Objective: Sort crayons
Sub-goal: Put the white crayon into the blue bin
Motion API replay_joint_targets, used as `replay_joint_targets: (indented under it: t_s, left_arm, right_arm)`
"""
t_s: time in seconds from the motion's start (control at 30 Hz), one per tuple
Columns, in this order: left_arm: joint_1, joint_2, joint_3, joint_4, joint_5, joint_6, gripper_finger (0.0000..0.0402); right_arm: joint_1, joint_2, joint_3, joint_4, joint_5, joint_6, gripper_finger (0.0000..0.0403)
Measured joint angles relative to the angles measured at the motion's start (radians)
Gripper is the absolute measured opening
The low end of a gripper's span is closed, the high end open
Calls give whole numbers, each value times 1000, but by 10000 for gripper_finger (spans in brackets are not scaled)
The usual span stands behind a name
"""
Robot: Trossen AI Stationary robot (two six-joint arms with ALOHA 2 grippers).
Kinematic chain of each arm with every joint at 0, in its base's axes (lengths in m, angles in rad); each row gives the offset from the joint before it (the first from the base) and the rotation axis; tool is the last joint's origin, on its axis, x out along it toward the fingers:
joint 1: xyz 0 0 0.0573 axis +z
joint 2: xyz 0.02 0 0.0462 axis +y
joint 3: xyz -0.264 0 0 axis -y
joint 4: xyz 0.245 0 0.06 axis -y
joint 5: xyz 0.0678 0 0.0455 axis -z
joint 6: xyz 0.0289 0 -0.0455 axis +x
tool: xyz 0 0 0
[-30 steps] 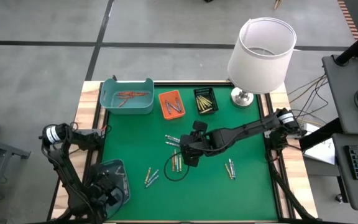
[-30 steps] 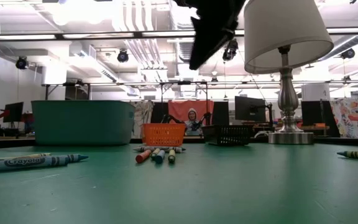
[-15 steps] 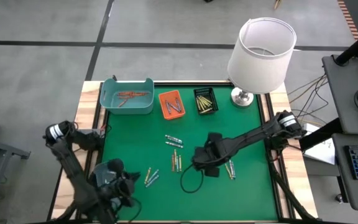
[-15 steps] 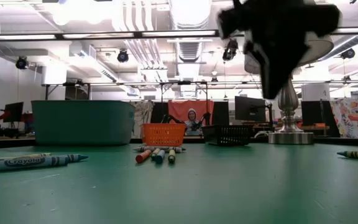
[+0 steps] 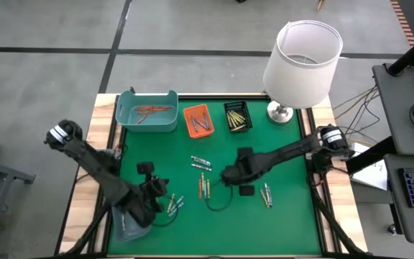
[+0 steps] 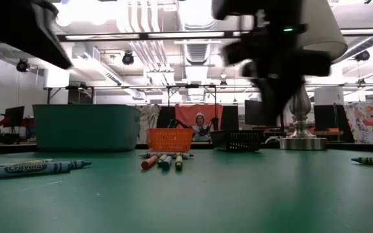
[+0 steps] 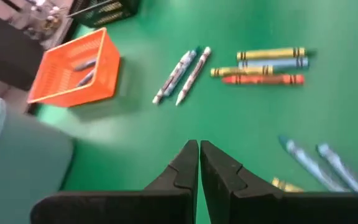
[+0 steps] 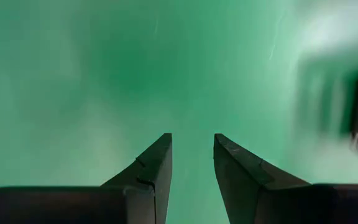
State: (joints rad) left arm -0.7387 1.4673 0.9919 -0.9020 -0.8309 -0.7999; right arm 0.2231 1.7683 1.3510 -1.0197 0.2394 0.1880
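Crayons lie flat in small clusters on the green mat: silvery ones (image 5: 200,162), an orange and yellow-green bunch (image 5: 203,187), a few (image 5: 175,204) near the left arm, and more (image 5: 267,194) on the right. My left gripper (image 5: 161,191) hovers shut above the mat's near left part, just beside the few near it. In its wrist view the shut gripper (image 7: 199,150) points toward four crayons side by side (image 7: 266,65) and two silvery ones (image 7: 183,74). My right gripper (image 5: 226,177) hangs open over bare mat at the middle, nothing between its fingers (image 8: 157,158).
Three trays stand along the far edge: teal (image 5: 147,109) with reddish crayons, orange (image 5: 198,120), and black (image 5: 237,116) with yellow ones. A white-shaded lamp (image 5: 302,57) stands at the far right corner. A thin dark cable loops on the mat (image 5: 218,203).
My left gripper has swung from the near left corner toward the table's middle and far side, turning as it went. My right gripper has dropped lower over the middle of the mat, shifting a little toward the right edge. No crayon has moved.
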Motion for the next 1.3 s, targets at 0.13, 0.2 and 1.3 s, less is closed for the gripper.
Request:
replay_joint_targets:
  t_s: [0.13, 0.2, 1.3]
  left_arm:
    - [116, -99, -136, 260, 34, 208, 0]
    - [186, -145, -197, 378, 85, 319, 0]
    - [542, -263, -412, 864, 345, 749, 0]
  right_arm:
    - [-89, -1, 5, 206, -9, -172, 107]
    - [-134, -1, 5, 290, -8, -237, 107]
    - [-246, 22, -364, 1365, -135, -167, 107]
